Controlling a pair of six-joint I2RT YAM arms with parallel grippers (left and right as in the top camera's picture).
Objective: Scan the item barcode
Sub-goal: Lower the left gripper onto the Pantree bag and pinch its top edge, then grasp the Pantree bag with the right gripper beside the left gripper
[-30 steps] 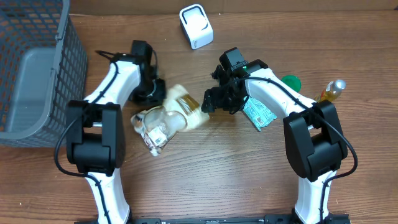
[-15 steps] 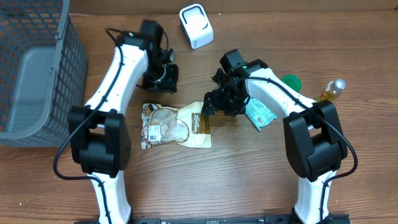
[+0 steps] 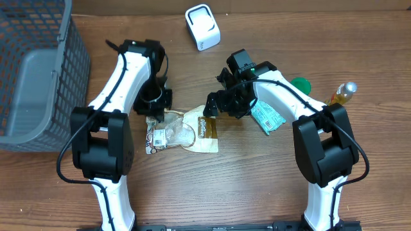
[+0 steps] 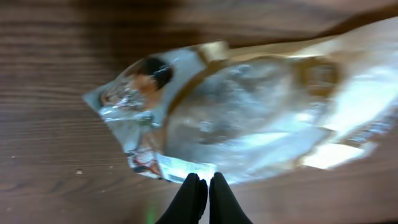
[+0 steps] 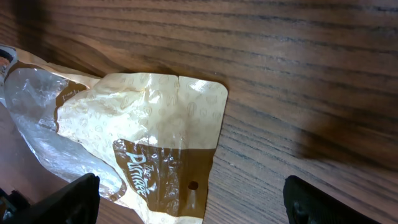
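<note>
A crinkled snack bag (image 3: 183, 131), clear plastic with cream and brown print, lies flat on the wooden table. A white printed label (image 3: 157, 136) shows on its left end. My left gripper (image 3: 156, 108) hangs over that left end, shut and empty. In the left wrist view its closed tips (image 4: 204, 180) sit just at the bag's (image 4: 249, 118) near edge. My right gripper (image 3: 212, 108) stands open over the bag's brown right end (image 5: 161, 162), its fingers (image 5: 71, 199) spread wide to either side. The white scanner (image 3: 202, 27) stands at the back.
A grey mesh basket (image 3: 38, 77) fills the left side. A teal packet (image 3: 266, 117) lies under the right arm. A green lid (image 3: 300, 84) and a small bottle (image 3: 341, 93) are at the right.
The bag, lifted and blurred a second ago, now lies flat on the table. My left arm swung back towards the scanner, then returned over the bag's left end. The right jaws opened wider.
</note>
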